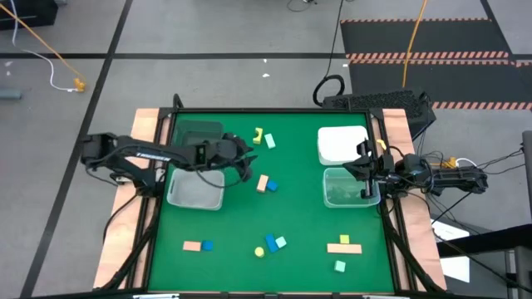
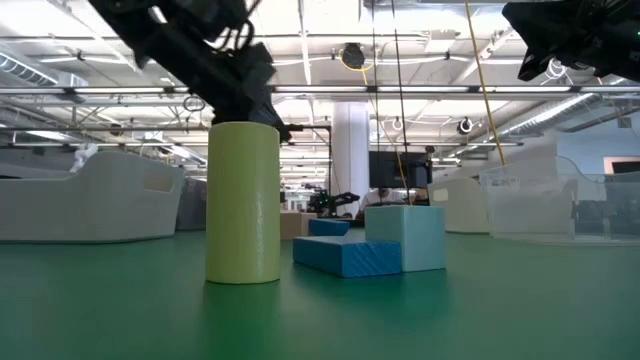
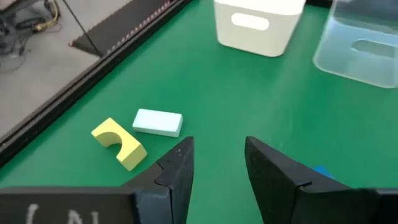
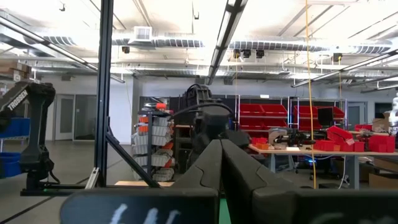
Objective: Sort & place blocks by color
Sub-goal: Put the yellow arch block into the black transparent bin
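The desk (image 1: 291,224) has a flat green, felt-like top framed by pale wooden side boards. On it stand smooth plastic bins: a grey-white one (image 1: 195,189) at the left under the left arm, a dark one (image 1: 198,133) just beyond it, a white one (image 1: 342,144) at the far right and a clear one (image 1: 349,188) just nearer than that.

The blocks are small matte pieces scattered over the green. In the left wrist view a yellow arch-shaped block (image 3: 119,144) with a half-round notch lies just beside a mint-green bar (image 3: 158,122) with flat faces. A salmon-pink bar with a blue piece (image 1: 266,183) sits near the middle. Along the near edge lie a pink and blue pair (image 1: 198,246), a yellow cylinder with blue and mint pieces (image 1: 271,245), a pink T-shaped pair (image 1: 344,246) and a mint cube (image 1: 339,266). In the low view a yellow cylinder (image 2: 243,203) stands upright beside a ribbed blue block (image 2: 345,255) and a mint cube (image 2: 413,237).

The left pincer (image 1: 246,159) hovers over the middle-left of the desk, its dark angular jaws parted narrowly and holding nothing; the yellow arch and mint bar lie just beyond it, and the pink bar lies just to its near right.

The right pincer (image 1: 366,170) waits over the right clear bin, its jaws pressed together and empty.
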Robot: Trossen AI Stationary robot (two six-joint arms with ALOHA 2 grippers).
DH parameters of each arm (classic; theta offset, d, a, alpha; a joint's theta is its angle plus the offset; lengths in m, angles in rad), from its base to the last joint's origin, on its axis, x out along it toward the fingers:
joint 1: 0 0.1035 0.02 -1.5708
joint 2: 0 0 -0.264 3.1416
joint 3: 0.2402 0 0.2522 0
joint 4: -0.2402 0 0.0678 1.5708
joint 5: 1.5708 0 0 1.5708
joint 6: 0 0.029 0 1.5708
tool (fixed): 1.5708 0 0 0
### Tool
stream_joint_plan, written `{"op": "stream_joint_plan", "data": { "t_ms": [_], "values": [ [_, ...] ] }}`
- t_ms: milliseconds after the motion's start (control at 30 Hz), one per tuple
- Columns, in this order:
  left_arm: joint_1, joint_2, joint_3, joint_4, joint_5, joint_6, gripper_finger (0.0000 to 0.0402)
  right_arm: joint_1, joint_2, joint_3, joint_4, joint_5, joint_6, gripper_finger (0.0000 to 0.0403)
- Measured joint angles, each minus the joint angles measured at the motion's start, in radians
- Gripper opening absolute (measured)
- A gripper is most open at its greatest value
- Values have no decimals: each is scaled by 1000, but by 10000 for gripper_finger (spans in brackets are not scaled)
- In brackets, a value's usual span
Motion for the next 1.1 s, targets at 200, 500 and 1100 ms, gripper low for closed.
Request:
{"op": "stream_joint_plan", "data": {
  "t_ms": [200, 500, 1100],
  "values": [
    [92, 94, 57, -18, 82, -72, 165, 0, 0, 0, 0, 0, 0, 0],
    [192, 239, 131, -31, 106, -132, 189, 0, 0, 0, 0, 0, 0, 0],
    [307, 415, 226, -70, 119, -229, 200, 0, 0, 0, 0, 0, 0, 0]
  ]
}}
